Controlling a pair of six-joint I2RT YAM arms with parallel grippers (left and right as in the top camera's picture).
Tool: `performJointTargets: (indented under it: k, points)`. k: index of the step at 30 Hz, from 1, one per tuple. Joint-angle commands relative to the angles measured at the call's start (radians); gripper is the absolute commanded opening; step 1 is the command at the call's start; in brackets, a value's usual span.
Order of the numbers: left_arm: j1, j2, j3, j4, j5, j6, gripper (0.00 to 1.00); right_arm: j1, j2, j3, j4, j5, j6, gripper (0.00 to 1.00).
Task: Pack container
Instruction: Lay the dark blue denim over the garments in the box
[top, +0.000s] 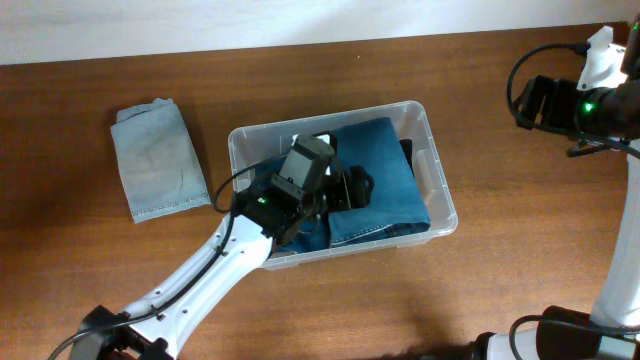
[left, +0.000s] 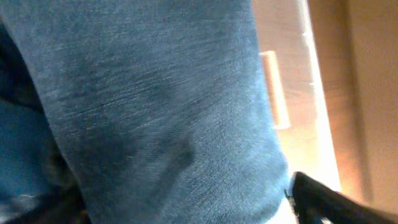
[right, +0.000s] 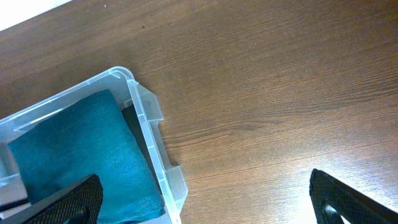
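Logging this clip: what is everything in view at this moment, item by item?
container: one, clear plastic, middle of the table
folded denim: two, dark blue, inside the container, one filling its right part
folded cloth: one, pale grey-blue, flat on the table, left of the container and apart from it
table: one, brown wood, under everything
left arm: one, white and black, reaching from the near edge into the container
left gripper: one, black, down on the dark denim; open
right arm: one, black and white, at the far right, away from the container
right gripper: one, black, open, over bare table
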Motion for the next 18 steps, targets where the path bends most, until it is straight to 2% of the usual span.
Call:
performJointTargets:
  k: [1, 3, 7, 15, 18]
  points:
    - [0.063, -0.029, 0.031, 0.006, -0.111, 0.204, 0.99, -0.002, 0.01, 0.0, 0.0, -0.013, 0.005, 0.99]
    - [0.145, -0.058, 0.036, -0.006, -0.109, 0.264, 0.99, -0.002, 0.01, 0.0, 0.0, -0.013, 0.005, 0.98]
    - [0.291, -0.133, 0.037, -0.039, -0.11, 0.264, 0.99, -0.002, 0.01, 0.0, 0.0, -0.013, 0.002, 0.98]
    - [0.748, -0.232, 0.037, -0.16, -0.122, 0.268, 0.99, -0.002, 0.01, 0.0, 0.001, -0.02, 0.002, 0.98]
    - [0.887, -0.188, 0.037, -0.17, -0.035, 0.388, 0.99, -0.002, 0.01, 0.0, 0.002, -0.024, 0.001, 0.99]
